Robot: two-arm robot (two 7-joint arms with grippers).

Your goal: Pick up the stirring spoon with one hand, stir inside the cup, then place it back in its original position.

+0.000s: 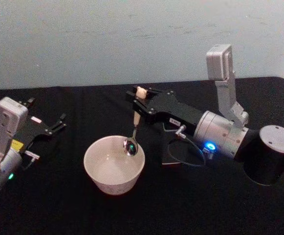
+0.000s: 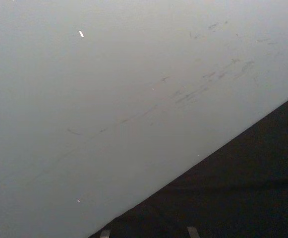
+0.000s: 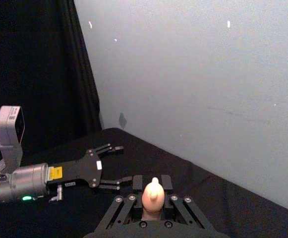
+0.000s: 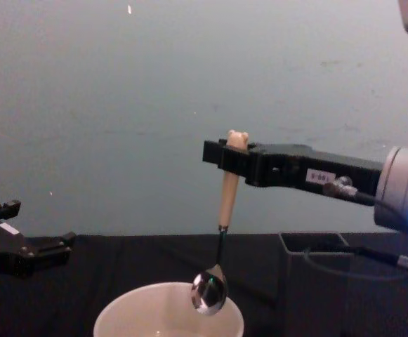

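1. The black-draped surface (image 1: 58, 205) is lying beneath both grippers and is carrying the cup and the holder.
2. The right gripper (image 1: 141, 94) is reaching out level above the surface, its jaws clamping the spoon's handle just under the bear-head knob.
3. The left gripper (image 1: 48, 111) is resting low, well apart from the right gripper on its left, with its fingers spread and gripping nothing.
4. The cup (image 1: 113, 183) is standing upright directly below the right gripper.
5. The dark grey square holder (image 4: 309, 295) is standing below the right gripper's body, back toward its wrist and beside the cup.
6. The stirring spoon (image 1: 134, 128) is hanging nearly upright from the right gripper, its metal bowl sitting in the cup's mouth near the rim; contact with the cup cannot be determined.
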